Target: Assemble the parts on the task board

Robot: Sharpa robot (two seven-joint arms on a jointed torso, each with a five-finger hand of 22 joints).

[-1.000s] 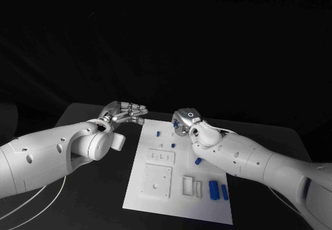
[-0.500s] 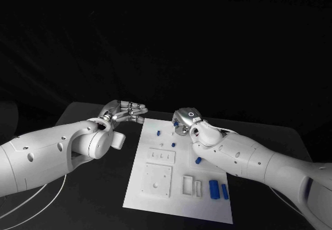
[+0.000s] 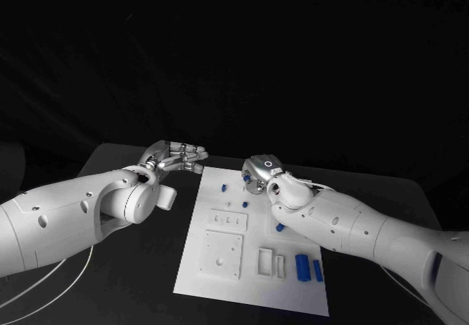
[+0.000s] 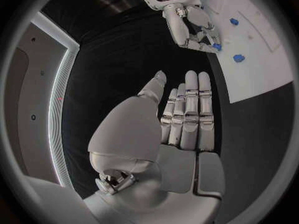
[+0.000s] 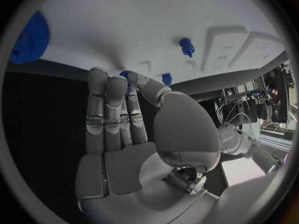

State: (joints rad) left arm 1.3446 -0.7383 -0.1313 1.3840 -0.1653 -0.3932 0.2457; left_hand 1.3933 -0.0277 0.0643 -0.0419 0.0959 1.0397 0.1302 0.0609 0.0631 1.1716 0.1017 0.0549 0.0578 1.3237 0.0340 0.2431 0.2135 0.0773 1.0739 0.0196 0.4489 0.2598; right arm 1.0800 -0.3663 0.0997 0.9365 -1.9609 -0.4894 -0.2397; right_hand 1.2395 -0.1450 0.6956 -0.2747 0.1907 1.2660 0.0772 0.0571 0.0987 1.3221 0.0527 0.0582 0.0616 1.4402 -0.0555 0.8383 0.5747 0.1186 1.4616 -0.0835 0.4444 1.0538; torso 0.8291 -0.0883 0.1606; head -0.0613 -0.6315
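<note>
The white task board (image 3: 227, 271) lies in the middle of the table. My right hand (image 3: 260, 173) is over its far edge, and its thumb and fingertips (image 5: 133, 78) close round a small blue part (image 4: 216, 47) there. Another small blue part (image 3: 223, 187) stands just left of that hand. A blue gear (image 5: 28, 37) and a blue peg (image 5: 187, 46) sit on the board (image 5: 124, 20) nearby. My left hand (image 3: 176, 157) hovers beyond the board's far left corner with its fingers (image 4: 190, 104) stretched out straight, holding nothing.
Two long blue parts (image 3: 302, 266) (image 3: 316, 271) lie near the board's right edge, with a shorter one (image 3: 280, 227) further up. Raised white blocks (image 3: 221, 254) (image 3: 228, 221) stand on the board's left half. Black table (image 3: 127, 271) surrounds the board.
My right hand has stayed at the board's far edge. The left hand has stayed where it was.
</note>
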